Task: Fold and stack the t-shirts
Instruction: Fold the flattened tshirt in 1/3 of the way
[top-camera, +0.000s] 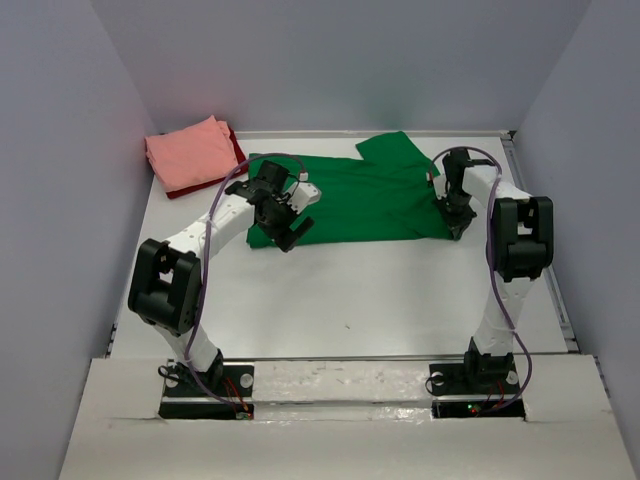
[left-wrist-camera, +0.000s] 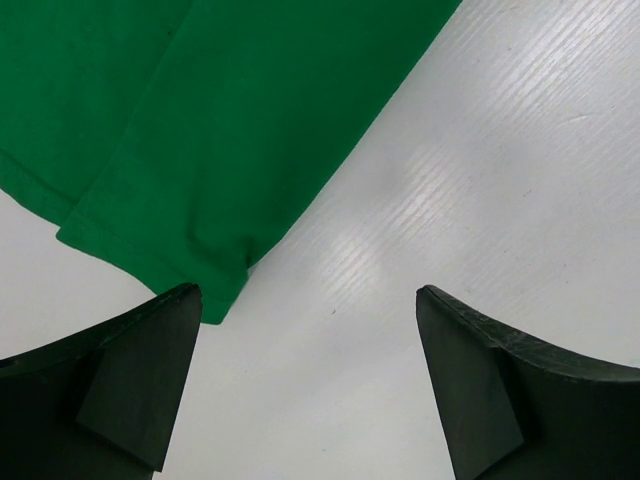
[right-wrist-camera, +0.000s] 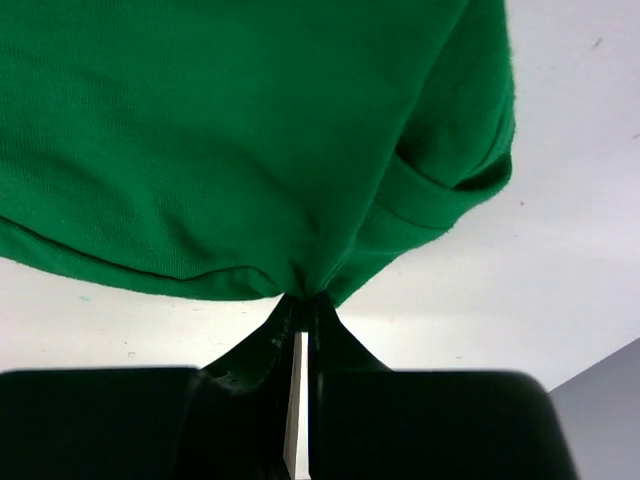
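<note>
Green t-shirt (top-camera: 350, 200): flat, far centre of table (top-camera: 350, 300). Right gripper (right-wrist-camera: 300, 305): closed on its near-right hem, thin bite, may slip when lifted. Left gripper (left-wrist-camera: 308, 295): wide open, empty, beside near-left corner; a one-sided pull would skew the fold.

The bright green t-shirt (top-camera: 360, 200) is plain, without print. The salmon pink t-shirt (top-camera: 188, 155) is plain too, and the dark red t-shirt (top-camera: 240, 152) shows only as a thin edge under it. The table (top-camera: 350, 290) is white, faintly ribbed. The left arm (top-camera: 200, 235) and right arm (top-camera: 497, 305) are white with black joints and purple cables (top-camera: 208, 250). The left gripper (left-wrist-camera: 308, 295) and right gripper (right-wrist-camera: 300, 315) are black. The walls (top-camera: 50, 150) are pale lavender-grey.
</note>
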